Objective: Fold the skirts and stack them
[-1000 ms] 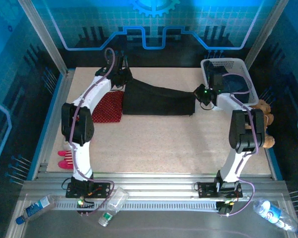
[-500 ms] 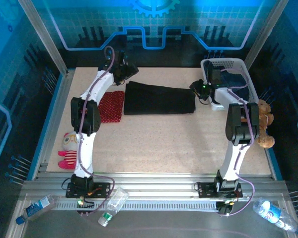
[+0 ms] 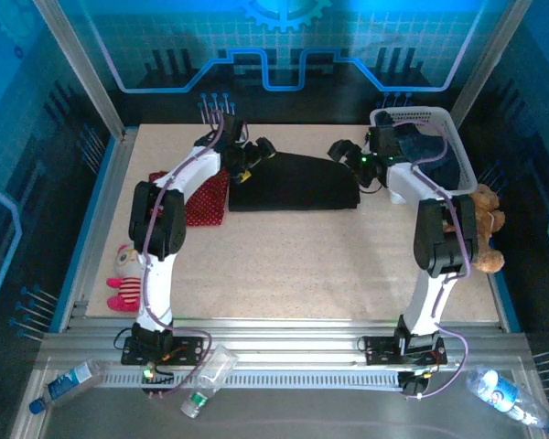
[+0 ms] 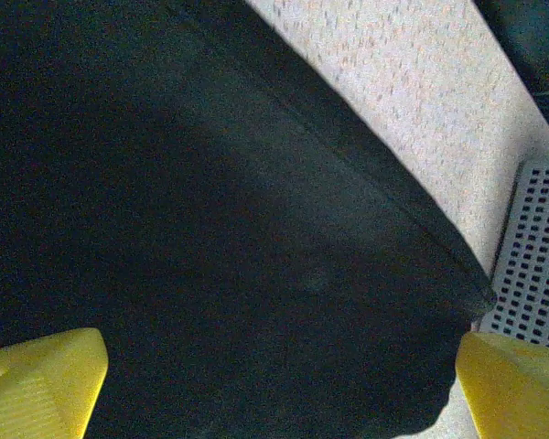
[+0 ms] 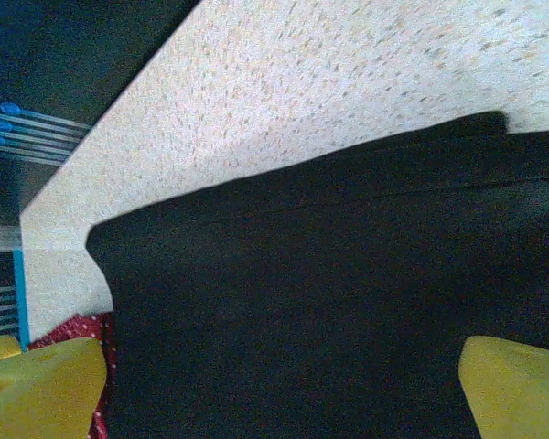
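Observation:
A plain black skirt (image 3: pixel 293 181) lies folded flat at the back middle of the table. A red skirt with white dots (image 3: pixel 201 197) lies beside its left end. My left gripper (image 3: pixel 254 155) hovers open over the black skirt's left far corner, yellow fingertips (image 4: pixel 41 384) wide apart above the black cloth (image 4: pixel 210 229), holding nothing. My right gripper (image 3: pixel 346 154) stands open over the right far corner, its fingertips (image 5: pixel 517 384) also spread over the black cloth (image 5: pixel 329 274). A sliver of the red skirt (image 5: pixel 69 326) shows by its left fingertip. Dark blue denim (image 3: pixel 432 151) lies in the basket.
A white perforated basket (image 3: pixel 412 113) stands at the back right corner, its wall (image 4: pixel 535 265) close to the skirt's end. A brown teddy bear (image 3: pixel 487 224) sits at the right edge. A pink-and-white doll (image 3: pixel 123 274) lies at the left edge. Plastic bottles (image 3: pixel 206 380) lie on the front rail.
Both grippers have opened and let go of the black skirt's far corners. The left one moved right and the right one moved left, over the skirt, which now lies flat.

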`<state>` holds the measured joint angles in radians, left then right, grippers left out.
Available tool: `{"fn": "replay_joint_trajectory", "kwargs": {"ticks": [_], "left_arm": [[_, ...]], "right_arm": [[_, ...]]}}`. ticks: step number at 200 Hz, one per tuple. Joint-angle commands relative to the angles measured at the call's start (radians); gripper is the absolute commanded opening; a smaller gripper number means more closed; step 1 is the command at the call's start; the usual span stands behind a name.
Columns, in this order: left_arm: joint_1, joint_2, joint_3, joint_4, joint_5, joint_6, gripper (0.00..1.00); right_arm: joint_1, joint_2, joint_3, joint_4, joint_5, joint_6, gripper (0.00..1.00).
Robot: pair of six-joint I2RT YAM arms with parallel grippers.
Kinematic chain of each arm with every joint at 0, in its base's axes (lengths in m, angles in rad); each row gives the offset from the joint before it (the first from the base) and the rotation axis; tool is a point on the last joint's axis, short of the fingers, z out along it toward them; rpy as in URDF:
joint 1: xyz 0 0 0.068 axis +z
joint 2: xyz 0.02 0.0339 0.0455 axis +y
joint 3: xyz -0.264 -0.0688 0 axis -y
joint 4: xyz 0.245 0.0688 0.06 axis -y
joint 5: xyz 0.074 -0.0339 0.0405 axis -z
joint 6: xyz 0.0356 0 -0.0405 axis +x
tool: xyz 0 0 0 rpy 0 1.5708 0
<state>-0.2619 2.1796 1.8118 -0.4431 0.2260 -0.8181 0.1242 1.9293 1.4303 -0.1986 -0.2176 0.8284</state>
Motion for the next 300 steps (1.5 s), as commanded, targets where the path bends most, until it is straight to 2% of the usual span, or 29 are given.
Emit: {"fn": "replay_joint_trajectory", "kwargs": {"ticks": [1, 50, 69, 94, 111, 134, 156, 208, 234, 257, 280, 300], "left_arm": [[0.000, 0.010, -0.072, 0.060, 0.041, -0.043, 0.99], [-0.006, -0.056, -0.327, 0.131, 0.048, -0.050, 0.99], [-0.011, -0.127, -0.450, 0.127, 0.027, -0.041, 0.99], [-0.016, -0.268, -0.635, 0.202, 0.056, -0.067, 0.99], [-0.029, -0.366, -0.685, 0.207, 0.064, -0.067, 0.99], [-0.045, -0.430, -0.629, 0.171, 0.070, -0.046, 0.99], [-0.049, -0.389, -0.528, 0.168, 0.071, -0.036, 0.99], [-0.044, -0.105, -0.188, 0.188, 0.028, -0.037, 0.99], [-0.038, 0.040, -0.052, 0.180, -0.030, -0.048, 0.99], [-0.024, 0.128, -0.018, 0.150, -0.093, -0.083, 0.99], [-0.006, 0.148, -0.061, 0.085, -0.181, -0.127, 0.99], [0.004, 0.140, -0.115, 0.087, -0.182, -0.131, 0.99]], "right_arm": [[0.020, 0.076, 0.063, -0.089, -0.006, -0.057, 1.00], [0.040, 0.131, 0.024, -0.183, -0.080, -0.090, 1.00], [0.045, 0.089, -0.060, -0.214, -0.112, -0.114, 1.00], [0.049, -0.010, -0.204, -0.225, -0.164, -0.114, 1.00], [0.062, -0.089, -0.267, -0.218, -0.202, -0.099, 1.00], [0.081, -0.148, -0.260, -0.230, -0.166, -0.082, 1.00], [0.097, -0.152, -0.222, -0.175, -0.122, -0.047, 1.00], [0.117, 0.002, -0.058, -0.096, -0.082, -0.023, 1.00], [0.116, 0.084, 0.015, -0.074, -0.079, -0.026, 1.00], [0.109, 0.144, 0.067, -0.088, -0.032, -0.048, 0.99], [0.085, 0.162, 0.074, -0.148, 0.065, -0.036, 0.99], [0.070, 0.130, 0.050, -0.172, 0.109, -0.036, 1.00]]}}
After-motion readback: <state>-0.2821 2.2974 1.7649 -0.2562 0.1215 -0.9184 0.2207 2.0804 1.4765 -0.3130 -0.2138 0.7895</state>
